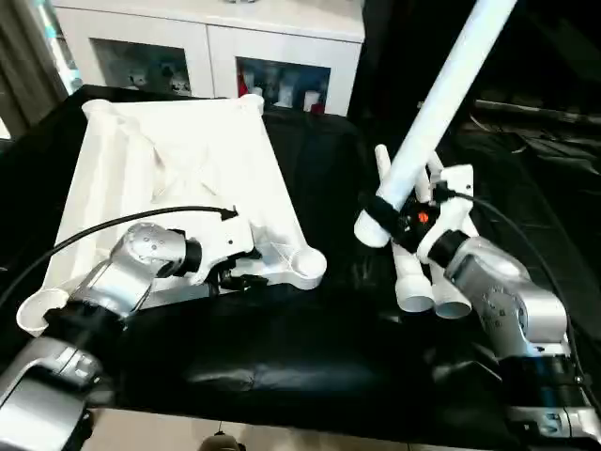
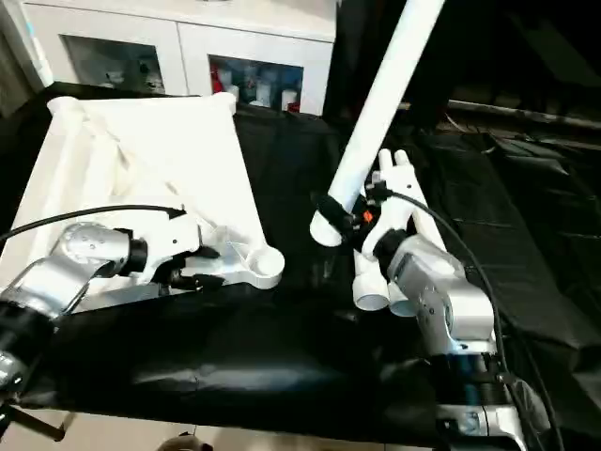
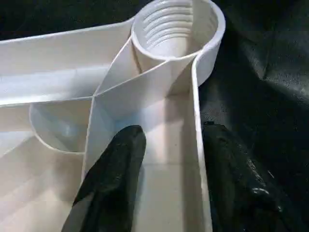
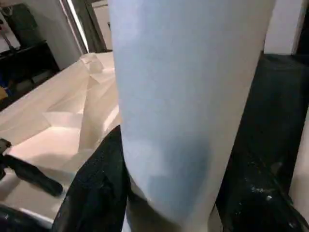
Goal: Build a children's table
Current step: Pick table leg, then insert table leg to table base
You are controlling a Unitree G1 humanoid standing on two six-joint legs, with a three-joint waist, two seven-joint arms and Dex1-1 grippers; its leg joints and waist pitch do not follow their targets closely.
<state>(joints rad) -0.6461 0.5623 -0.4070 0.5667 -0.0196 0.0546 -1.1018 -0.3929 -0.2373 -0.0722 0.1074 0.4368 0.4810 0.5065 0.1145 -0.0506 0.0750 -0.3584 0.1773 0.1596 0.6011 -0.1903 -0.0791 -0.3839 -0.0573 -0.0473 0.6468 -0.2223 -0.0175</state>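
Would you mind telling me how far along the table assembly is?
No socket holds a leg yet. The right gripper holds one leg raised; the left gripper straddles the tabletop wall by the near corner socket. Other legs lie waiting.

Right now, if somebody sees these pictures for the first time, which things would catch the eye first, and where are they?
First, the long white leg, slanting up out of the picture, clamped near its lower end by the right gripper above the black cloth, with other legs lying just behind. Next, the white tabletop, upside down on the left with ribs showing, where the left gripper straddles the rim wall beside a threaded corner socket.
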